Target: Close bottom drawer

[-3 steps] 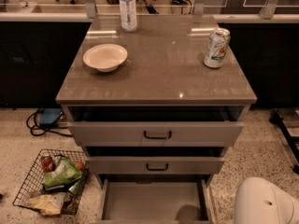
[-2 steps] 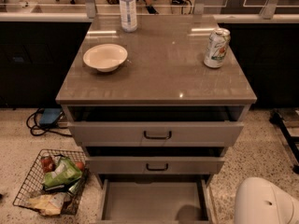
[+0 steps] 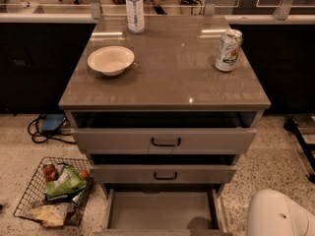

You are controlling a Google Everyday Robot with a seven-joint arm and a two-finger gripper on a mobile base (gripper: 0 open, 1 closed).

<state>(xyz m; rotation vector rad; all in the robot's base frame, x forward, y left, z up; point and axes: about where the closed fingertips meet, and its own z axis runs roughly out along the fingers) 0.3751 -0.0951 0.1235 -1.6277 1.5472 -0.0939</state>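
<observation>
The bottom drawer (image 3: 162, 211) sits lowest under the counter (image 3: 172, 82), pulled far out toward the camera. The gripper is out of view, so I cannot tell its state. A white arm shell (image 3: 279, 215) sits just right of the drawer, whose front probably needs pushing straight back

Cabinet top (image 3: 167, 82): bowl (image 3: 110, 59), bottle (image 3: 134, 6), can (image 3: 228, 50).

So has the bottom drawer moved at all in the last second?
Yes. The bottom drawer sits slightly less far out below the middle drawer; the gripper is out of view.
</observation>
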